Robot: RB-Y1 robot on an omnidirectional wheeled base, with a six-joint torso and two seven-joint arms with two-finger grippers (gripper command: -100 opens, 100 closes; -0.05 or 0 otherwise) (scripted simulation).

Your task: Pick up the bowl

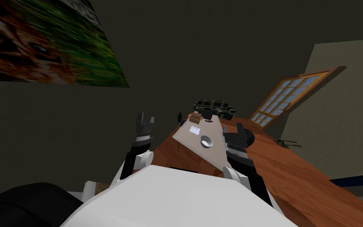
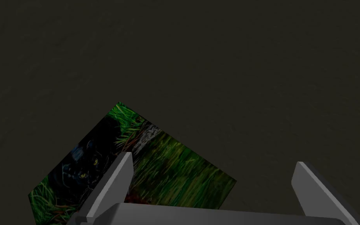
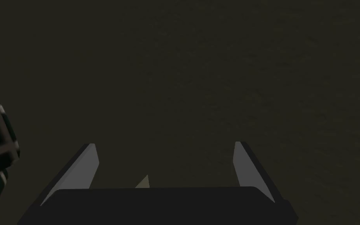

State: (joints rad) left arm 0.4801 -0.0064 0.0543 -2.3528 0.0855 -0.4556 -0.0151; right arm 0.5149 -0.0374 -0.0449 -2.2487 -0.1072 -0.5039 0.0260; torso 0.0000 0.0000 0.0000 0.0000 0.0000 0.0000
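The bowl [image 1: 206, 141] is sitting upright, mouth up, on the pale table top [image 1: 216, 159], close to the edge nearest the robot. It is showing as a small, white, round vessel with a smooth wall. Its material is not identifiable.

Handling assessment: you are probably dealing with a light, rigid item. The smooth, curved wall is likely to slip out of thin blade fingers, and the bowl may chip if dropped. Plan on gripping it at the rim, with one finger inside and one outside, closing across the wall rather than around the full body. Keep it level while lifting.

Just beyond the bowl, a flat white card [image 1: 194, 130] is lying on the same top. Farther along, a brown box [image 1: 195, 117] and a dark object [image 1: 207, 114] are standing near the far end. None of these is touching the bowl. A dark sofa [image 1: 214, 106] is standing beyond the table, and a reddish wood floor [image 1: 295, 173] is running beneath it.

The right gripper [image 3: 165, 143] is hovering close to the robot, well short of the table and far from the bowl. Its fingers are standing spread with nothing between them. It is facing a dark wall, not the bowl.

The left gripper [image 1: 145, 118] is hanging out to the left, well apart from the table, also spread and empty.
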